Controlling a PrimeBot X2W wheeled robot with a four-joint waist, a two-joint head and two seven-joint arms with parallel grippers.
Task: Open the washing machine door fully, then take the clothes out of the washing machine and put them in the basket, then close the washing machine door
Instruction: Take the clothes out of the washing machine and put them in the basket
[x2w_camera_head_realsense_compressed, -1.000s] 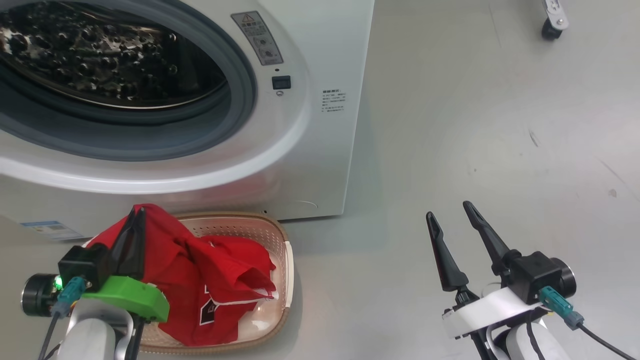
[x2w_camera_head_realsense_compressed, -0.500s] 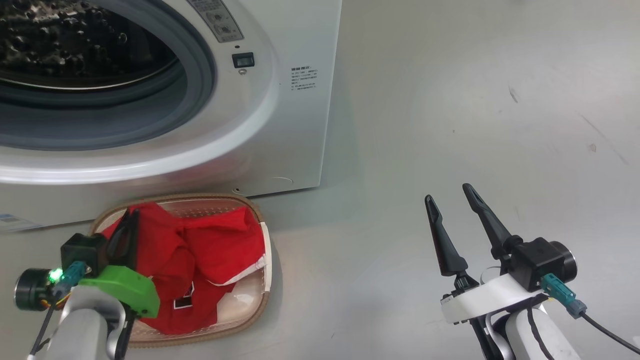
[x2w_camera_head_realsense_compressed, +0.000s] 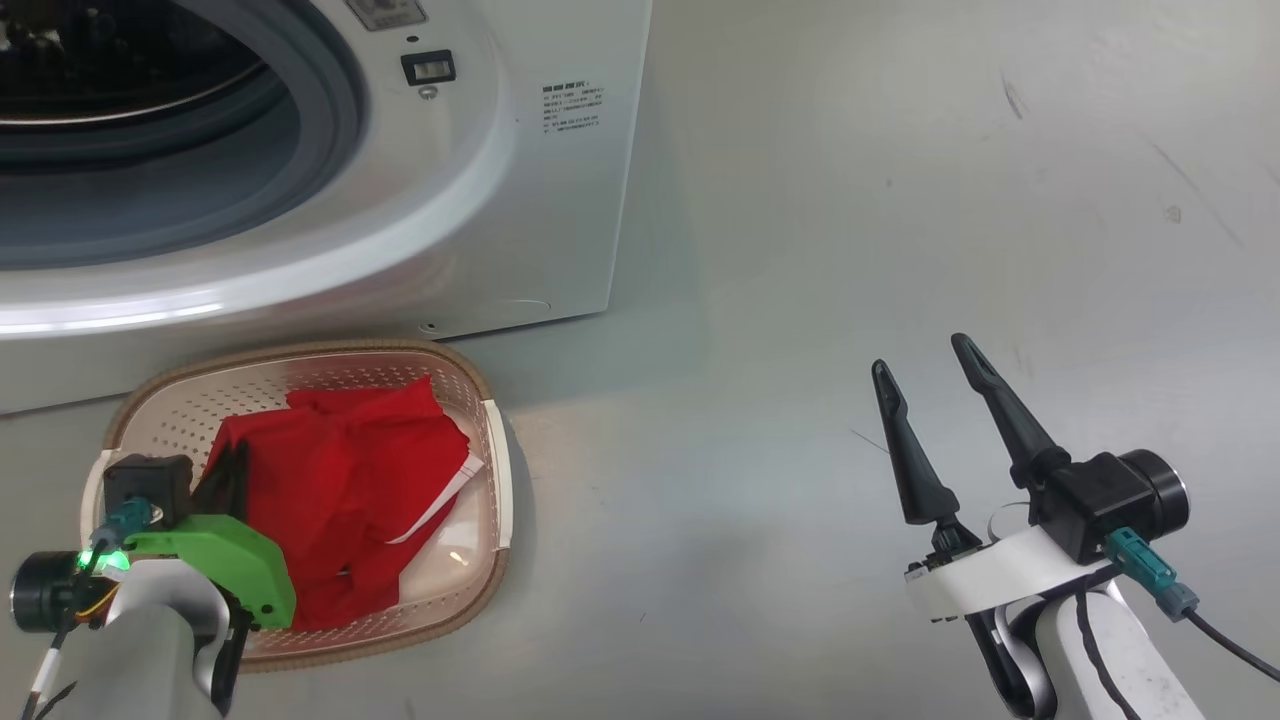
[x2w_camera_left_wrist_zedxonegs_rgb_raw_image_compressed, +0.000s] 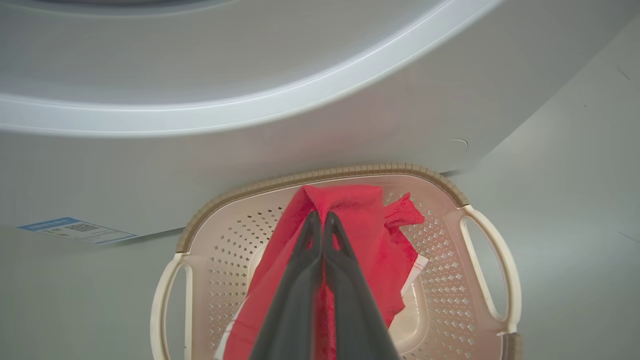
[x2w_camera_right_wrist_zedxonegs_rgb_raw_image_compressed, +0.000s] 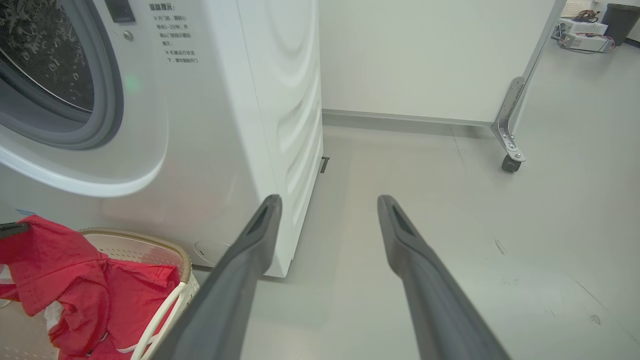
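Note:
The white washing machine (x2w_camera_head_realsense_compressed: 560, 200) stands at the upper left with its grey-gasketed opening (x2w_camera_head_realsense_compressed: 300, 150) uncovered; the washing machine door is out of view. Below it on the floor sits the cream basket (x2w_camera_head_realsense_compressed: 495, 470) with red clothes (x2w_camera_head_realsense_compressed: 350, 480) piled inside. My left gripper (x2w_camera_head_realsense_compressed: 232, 472) reaches into the basket, shut on a fold of the red clothes (x2w_camera_left_wrist_zedxonegs_rgb_raw_image_compressed: 350, 210), which drapes over its tips (x2w_camera_left_wrist_zedxonegs_rgb_raw_image_compressed: 320, 216). Off to the right, my right gripper (x2w_camera_head_realsense_compressed: 921, 356) hangs open over bare floor, nothing between its fingers (x2w_camera_right_wrist_zedxonegs_rgb_raw_image_compressed: 260, 220).
Grey floor (x2w_camera_head_realsense_compressed: 900, 200) stretches to the right of the machine. A metal leg with a caster (x2w_camera_right_wrist_zedxonegs_rgb_raw_image_compressed: 510, 162) stands at the far right near the white wall (x2w_camera_right_wrist_zedxonegs_rgb_raw_image_compressed: 425, 60). A blue sticker (x2w_camera_left_wrist_zedxonegs_rgb_raw_image_compressed: 75, 229) marks the machine's lower front.
The head camera has tipped down and turned, shifting the whole picture. My left gripper has lowered the red clothes from above the rim down into the basket. The right gripper stays open.

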